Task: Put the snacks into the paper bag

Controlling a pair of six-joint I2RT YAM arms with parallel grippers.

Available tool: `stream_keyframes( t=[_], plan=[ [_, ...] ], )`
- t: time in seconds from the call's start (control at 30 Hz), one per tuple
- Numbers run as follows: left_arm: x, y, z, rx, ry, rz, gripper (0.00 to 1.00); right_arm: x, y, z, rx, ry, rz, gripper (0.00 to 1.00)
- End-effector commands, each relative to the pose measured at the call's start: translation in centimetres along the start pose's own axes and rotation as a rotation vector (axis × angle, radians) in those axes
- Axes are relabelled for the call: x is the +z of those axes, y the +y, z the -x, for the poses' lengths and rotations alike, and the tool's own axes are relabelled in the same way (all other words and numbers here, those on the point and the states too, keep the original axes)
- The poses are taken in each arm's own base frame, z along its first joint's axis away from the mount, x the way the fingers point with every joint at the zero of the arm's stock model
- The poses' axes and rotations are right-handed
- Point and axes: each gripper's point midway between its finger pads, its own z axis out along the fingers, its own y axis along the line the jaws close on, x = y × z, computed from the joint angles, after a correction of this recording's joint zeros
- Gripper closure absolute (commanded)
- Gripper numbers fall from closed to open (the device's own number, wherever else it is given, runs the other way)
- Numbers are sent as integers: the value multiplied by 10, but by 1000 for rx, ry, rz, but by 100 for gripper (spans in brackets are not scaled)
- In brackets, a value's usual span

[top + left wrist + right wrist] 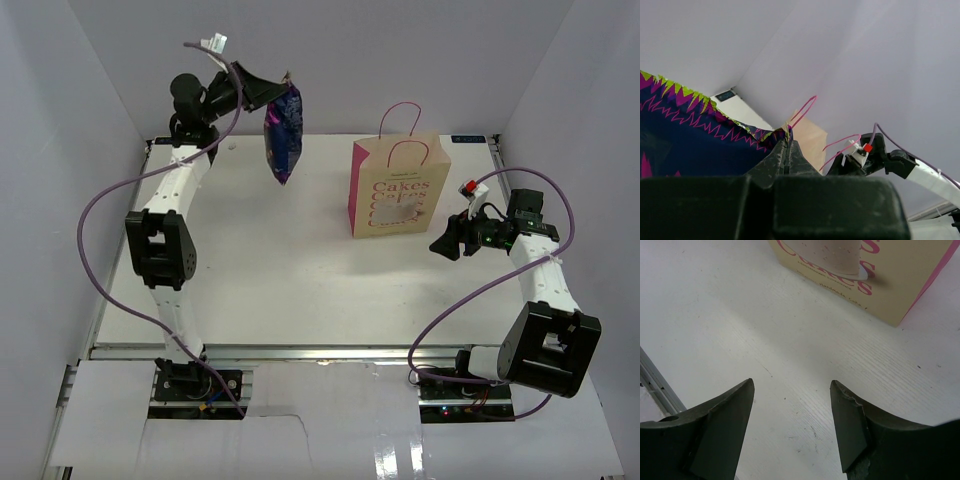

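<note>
My left gripper (276, 95) is raised high at the back left, shut on the top seam of a large purple-blue crinkly snack bag (283, 132) that hangs below it, clear of the table. In the left wrist view the bag (695, 145) fills the left side, its edge pinched between my closed fingers (786, 150). The tan paper bag (398, 187) with pink "Cakes" lettering stands upright right of centre, handles up. My right gripper (447, 240) hovers open just right of the bag's base. Between its fingers (792, 385) there is only bare table, with the bag's lower corner (880, 285) ahead.
White walls close in the table (300, 290) on three sides. A metal rail (300, 352) runs along the near edge. Purple cables loop from both arms. No other snacks show on the table.
</note>
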Motion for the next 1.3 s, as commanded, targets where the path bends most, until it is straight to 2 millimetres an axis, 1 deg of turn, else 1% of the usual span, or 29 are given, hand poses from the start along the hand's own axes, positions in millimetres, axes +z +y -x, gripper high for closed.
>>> stream_keyframes(
  t=[0.0, 0.03, 0.07, 0.1, 0.2, 0.27, 0.3, 0.37, 0.4, 0.43, 0.53, 0.57, 0.67, 0.7, 0.77, 0.8, 0.83, 0.87, 0.9, 0.93, 0.97, 1.0, 1.03, 1.07, 1.1, 1.13, 1.17, 1.23, 1.27],
  plan=[
    [21, -106, 50, 163, -97, -216, 100, -7, 3, 20, -38, -49, -1, 32],
    [25, -110, 52, 159, -103, -230, 100, -7, 2, 20, -41, -48, -2, 32],
    [31, -105, 51, 149, -106, -234, 100, -7, 2, 19, -40, -48, -2, 32],
    [36, -122, 58, 173, -127, -265, 100, -7, 3, 19, -39, -47, -1, 32],
    [48, -129, 56, 177, -142, -296, 100, -7, 4, 17, -33, -45, 6, 32],
    [52, -138, 56, 181, -147, -313, 100, -7, 8, 20, -55, -53, 26, 32],
    [53, -138, 54, 175, -146, -311, 100, -8, 17, 22, -60, -67, 69, 32],
    [53, -137, 52, 174, -144, -305, 100, -11, 25, 32, -129, -93, 104, 32],
    [50, -142, 54, 183, -149, -305, 100, -13, 31, 37, -157, -109, 125, 32],
    [50, -138, 52, 175, -149, -294, 100, -14, 39, 43, -180, -127, 153, 32],
    [47, -148, 58, 191, -169, -298, 100, -18, 46, 64, -249, -161, 169, 32],
    [47, -150, 60, 191, -175, -299, 100, -23, 48, 78, -282, -178, 169, 32],
    [45, -158, 69, 189, -214, -295, 100, -24, 68, 106, -334, -201, 208, 33],
    [44, -161, 71, 187, -223, -293, 100, -26, 81, 128, -353, -206, 200, 34],
    [43, -169, 77, 189, -255, -288, 100, -26, 93, 163, -420, -259, 153, 35],
    [42, -168, 78, 187, -265, -279, 100, -21, 116, 183, -485, -277, 148, 36],
    [40, -174, 81, 199, -279, -278, 100, -19, 126, 196, -450, -293, 129, 36],
    [40, -173, 83, 194, -297, -262, 100, -16, 133, 210, -441, -320, 99, 36],
    [41, -167, 82, 186, -300, -241, 100, -10, 147, 239, -463, -382, 35, 35],
    [41, -165, 82, 198, -308, -226, 100, -6, 156, 253, -394, -413, 5, 34],
    [39, -171, 84, 199, -318, -217, 100, -3, 163, 266, -372, -446, -33, 33],
    [38, -170, 85, 194, -331, -203, 100, 12, 172, 281, -353, -479, -105, 28],
    [41, -162, 79, 182, -326, -184, 100, 10, 181, 299, -344, -525, -135, 25],
    [39, -166, 79, 180, -330, -178, 100, 16, 186, 308, -325, -544, -167, 21],
    [39, -164, 79, 173, -337, -164, 100, 36, 180, 310, -278, -535, -273, 12],
    [42, -161, 73, 168, -332, -152, 100, 34, 187, 329, -257, -583, -294, 10],
    [41, -164, 74, 168, -338, -145, 100, 57, 181, 328, -231, -559, -358, 6],
    [43, -163, 68, 155, -330, -134, 100, 70, 183, 337, -217, -573, -386, 4],
    [41, -167, 68, 160, -329, -131, 100, 83, 184, 341, -193, -574, -394, 3]
  ],
)
